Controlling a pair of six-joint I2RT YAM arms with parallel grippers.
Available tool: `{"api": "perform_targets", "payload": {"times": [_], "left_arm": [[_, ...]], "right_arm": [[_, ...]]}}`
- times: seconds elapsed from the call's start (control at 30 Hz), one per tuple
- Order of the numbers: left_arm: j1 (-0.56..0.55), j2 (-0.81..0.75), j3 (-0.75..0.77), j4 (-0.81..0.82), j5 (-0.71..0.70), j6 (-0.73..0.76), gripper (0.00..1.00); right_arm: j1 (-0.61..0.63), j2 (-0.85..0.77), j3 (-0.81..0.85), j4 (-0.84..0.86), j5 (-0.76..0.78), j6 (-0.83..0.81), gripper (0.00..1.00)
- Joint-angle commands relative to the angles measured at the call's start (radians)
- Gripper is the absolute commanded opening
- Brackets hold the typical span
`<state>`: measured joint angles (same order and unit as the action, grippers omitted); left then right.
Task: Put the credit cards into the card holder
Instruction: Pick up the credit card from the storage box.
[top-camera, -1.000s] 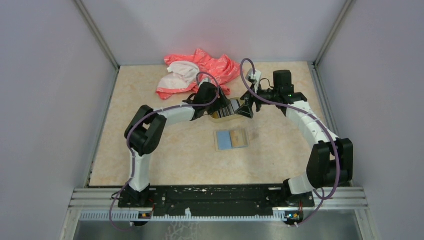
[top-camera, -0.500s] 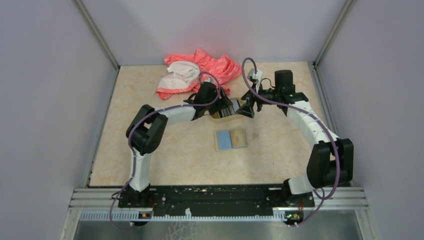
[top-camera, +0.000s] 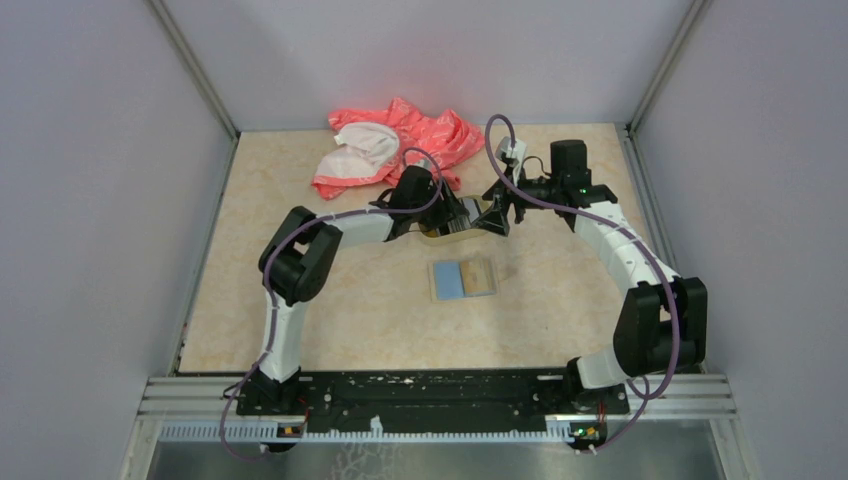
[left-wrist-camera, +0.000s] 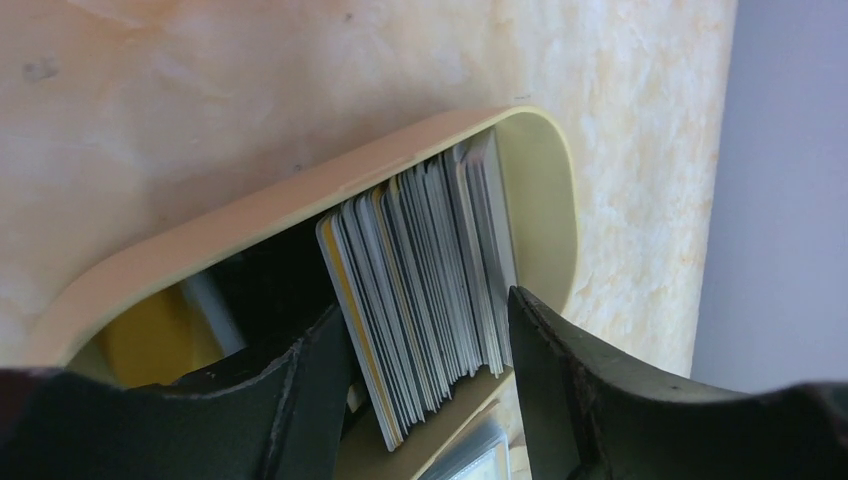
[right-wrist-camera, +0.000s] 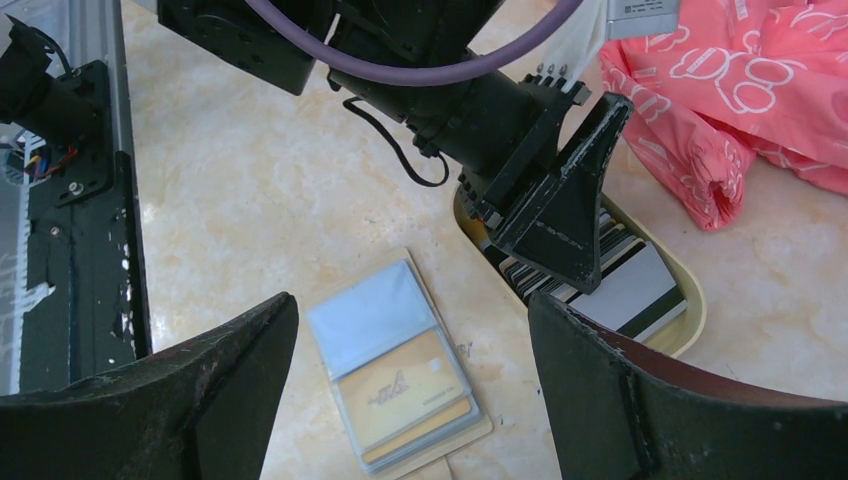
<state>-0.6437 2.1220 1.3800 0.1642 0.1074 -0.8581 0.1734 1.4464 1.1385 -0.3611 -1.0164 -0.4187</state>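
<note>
The credit cards (left-wrist-camera: 420, 290) stand on edge as a fanned stack in a tan oval tray (left-wrist-camera: 300, 190). My left gripper (left-wrist-camera: 425, 305) is down in the tray, and its fingers (left-wrist-camera: 560, 380) press both sides of the stack. In the top view it (top-camera: 458, 215) is at the tray (top-camera: 436, 233). The card holder (right-wrist-camera: 400, 370) lies open and flat on the table, with a light-blue panel and a tan card under clear plastic. It also shows in the top view (top-camera: 462, 278). My right gripper (right-wrist-camera: 412, 330) is open and empty, hovering above the tray's right end, close beside the left gripper (right-wrist-camera: 560, 220).
A pink and white cloth (top-camera: 400, 140) lies bunched at the back of the table, just behind the tray; it also shows in the right wrist view (right-wrist-camera: 740, 90). Grey walls enclose the table on three sides. The arm bases sit on a black rail (top-camera: 430, 390) at the near edge.
The left arm's elbow has risen and shifted slightly right, and its gripper has edged further into the tray. The right arm and the card holder have barely moved.
</note>
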Motion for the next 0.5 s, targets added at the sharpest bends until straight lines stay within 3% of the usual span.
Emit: {"api": "perform_targets", "payload": {"times": [0.0,0.47], "left_arm": [[0.008,0.048,0.043,0.008,0.07,-0.009,0.64],[0.045,-0.05,-0.089,0.172,0.186,-0.022,0.64]], "right_arm": [[-0.009,-0.038,0.012,0.023,-0.036,-0.01,0.84],[-0.015,-0.04,0.009,0.024,-0.048,-0.009,0.84]]}}
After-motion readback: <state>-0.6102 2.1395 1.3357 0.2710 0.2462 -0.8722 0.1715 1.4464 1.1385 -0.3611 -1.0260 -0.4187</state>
